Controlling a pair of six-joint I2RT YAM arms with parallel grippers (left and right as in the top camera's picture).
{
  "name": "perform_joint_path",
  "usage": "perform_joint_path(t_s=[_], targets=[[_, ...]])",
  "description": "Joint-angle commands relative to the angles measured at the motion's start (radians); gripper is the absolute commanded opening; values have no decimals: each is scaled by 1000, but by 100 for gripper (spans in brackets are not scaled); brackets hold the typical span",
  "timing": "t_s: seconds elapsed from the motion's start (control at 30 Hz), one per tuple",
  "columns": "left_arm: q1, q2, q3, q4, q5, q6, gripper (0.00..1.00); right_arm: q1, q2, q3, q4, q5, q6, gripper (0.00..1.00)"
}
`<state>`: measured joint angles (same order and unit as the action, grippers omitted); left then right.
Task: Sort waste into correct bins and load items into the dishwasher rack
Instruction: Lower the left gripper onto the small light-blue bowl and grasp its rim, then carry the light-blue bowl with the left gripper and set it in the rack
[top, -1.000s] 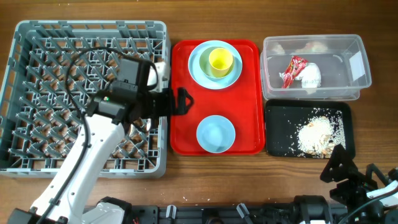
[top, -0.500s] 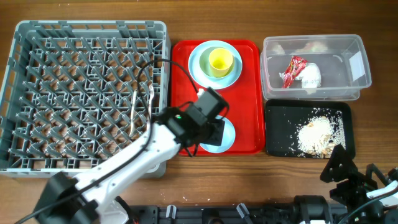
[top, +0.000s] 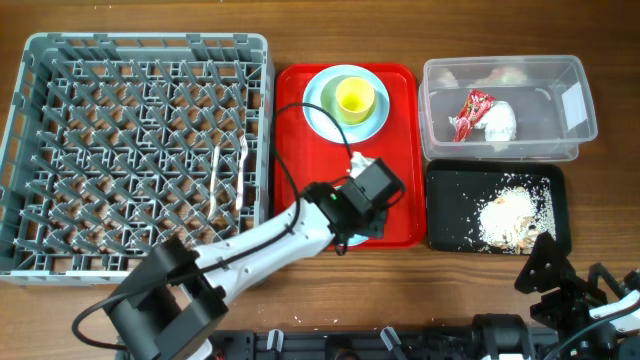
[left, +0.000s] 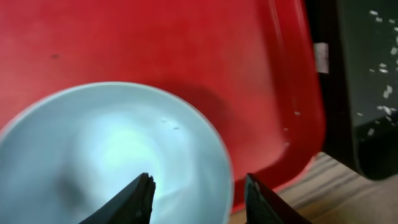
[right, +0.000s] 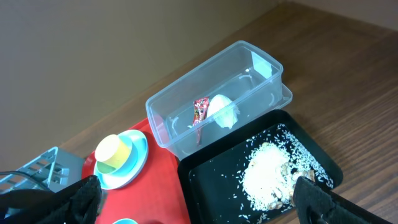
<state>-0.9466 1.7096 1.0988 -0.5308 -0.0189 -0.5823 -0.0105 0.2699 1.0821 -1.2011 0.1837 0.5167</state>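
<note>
Loading step: left fingers (left: 137, 199) spread, straddling the right rim of the bowl (left: 106, 149) on the red tray's (left: 186, 43) near half. Next, likely: lower, pinch rim, carry left to rack (top: 140, 150). Idle at near right: right fingers (right: 314, 199), spread.

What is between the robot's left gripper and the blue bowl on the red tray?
Nothing that shows. The left gripper is open right above the bowl. One finger hangs over the bowl's inside and the other just past its rim, over the red tray.
</note>
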Motion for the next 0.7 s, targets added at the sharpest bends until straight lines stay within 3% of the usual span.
perform_joint_path(t_s=[0.0,0.13,0.33,0.43,0.57,0.6,0.67], targets=[[-44,22,14,16,-87,-10,47,-4,-5,-4,2,10,10,100],[-83,70,14,19,-106,-10,42,-4,-5,-4,2,10,10,100],[-102,91,14,12,-114,-9,4,-4,-5,-4,2,10,10,100],[-83,58,18,3,-140,-9,4,-4,-5,-4,2,10,10,100],[-11,-135,163,-166,-80,-8,4,-4,-5,-4,2,10,10,100],[10,-186,205,-203,-43,3,4,-4,-5,-4,2,10,10,100],[109,-337,319,-302,176,67,4,-4,-5,-4,2,10,10,100]])
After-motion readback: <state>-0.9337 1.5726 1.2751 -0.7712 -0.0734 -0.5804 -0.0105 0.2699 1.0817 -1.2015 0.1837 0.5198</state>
